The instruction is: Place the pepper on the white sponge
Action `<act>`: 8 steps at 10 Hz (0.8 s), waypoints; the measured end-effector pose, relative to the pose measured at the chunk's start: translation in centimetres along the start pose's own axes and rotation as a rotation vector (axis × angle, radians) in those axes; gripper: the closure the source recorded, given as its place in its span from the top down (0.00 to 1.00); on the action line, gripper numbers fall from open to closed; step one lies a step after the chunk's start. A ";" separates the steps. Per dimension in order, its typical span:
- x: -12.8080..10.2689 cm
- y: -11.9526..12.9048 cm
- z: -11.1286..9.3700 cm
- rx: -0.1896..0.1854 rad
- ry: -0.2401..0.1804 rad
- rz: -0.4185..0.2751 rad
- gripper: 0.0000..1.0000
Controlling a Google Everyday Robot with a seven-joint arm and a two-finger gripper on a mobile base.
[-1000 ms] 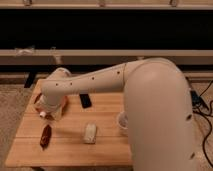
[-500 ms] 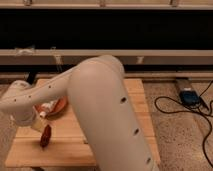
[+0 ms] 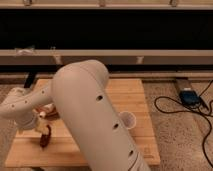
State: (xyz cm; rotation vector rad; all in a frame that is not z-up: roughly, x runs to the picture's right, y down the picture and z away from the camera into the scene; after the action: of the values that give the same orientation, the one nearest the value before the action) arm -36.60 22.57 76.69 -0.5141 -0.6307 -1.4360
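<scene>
The pepper [image 3: 46, 138] is a small dark red-brown tapered thing lying on the wooden table [image 3: 142, 145] near its front left corner. My gripper [image 3: 42, 126] is at the end of the white arm [image 3: 90, 115], just above and behind the pepper, close to it. I cannot tell whether it touches the pepper. The white sponge is hidden behind the arm.
A white cup [image 3: 127, 120] stands right of the arm near the table's middle. A reddish-brown plate [image 3: 53, 108] and a white tube with a red label [image 3: 45, 114] sit behind the gripper. A blue device [image 3: 189, 95] and black cables lie on the floor at right.
The arm has swung across the view and now covers the middle of the table. The cup shows again beside it. The pepper lies where it was.
</scene>
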 end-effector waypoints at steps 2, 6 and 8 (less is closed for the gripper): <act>0.8 2.8 0.3 -0.012 -0.001 0.039 0.80; 0.9 3.5 2.3 -0.008 -0.010 0.069 0.80; 0.8 3.1 3.0 -0.007 -0.018 0.070 0.80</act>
State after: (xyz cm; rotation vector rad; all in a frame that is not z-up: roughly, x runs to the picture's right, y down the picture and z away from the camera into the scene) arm -33.75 24.27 79.62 -0.5497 -0.6165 -1.3692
